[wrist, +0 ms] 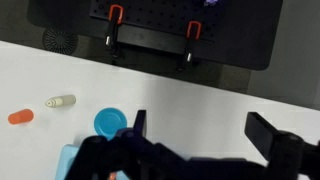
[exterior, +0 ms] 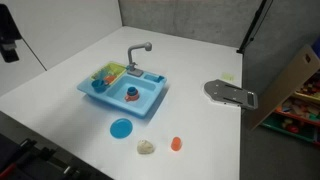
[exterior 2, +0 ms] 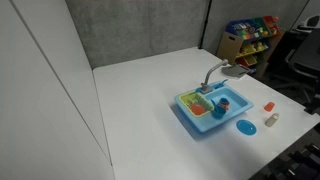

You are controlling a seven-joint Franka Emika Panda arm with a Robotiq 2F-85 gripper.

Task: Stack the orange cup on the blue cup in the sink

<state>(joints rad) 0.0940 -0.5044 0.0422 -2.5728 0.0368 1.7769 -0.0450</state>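
Observation:
The light blue toy sink (exterior: 150, 104) stands mid-table with a grey faucet (exterior: 138, 50); it also shows in the other exterior view (exterior 2: 190, 117) and as a corner in the wrist view (wrist: 67, 160). The blue cup with a reddish-orange top (exterior: 131, 95) (exterior 2: 224, 104) stands in the basin. The tiny orange cup (exterior: 177, 144) (exterior 2: 268, 105) (wrist: 20, 117) is on the table outside the sink, next to a pale beige lump (exterior: 147, 147). My gripper (wrist: 205, 135) is open and empty, high above the table and far from both cups.
A flat blue disc (exterior: 121, 128) (wrist: 110, 122) lies between the sink and the lump. A green-yellow rack (exterior: 110, 72) and a plain blue cup-like thing (exterior: 98, 85) sit in the sink. A grey metal plate (exterior: 230, 93) lies at the table's edge. A black pegboard with red clamps (wrist: 150, 30) borders the table.

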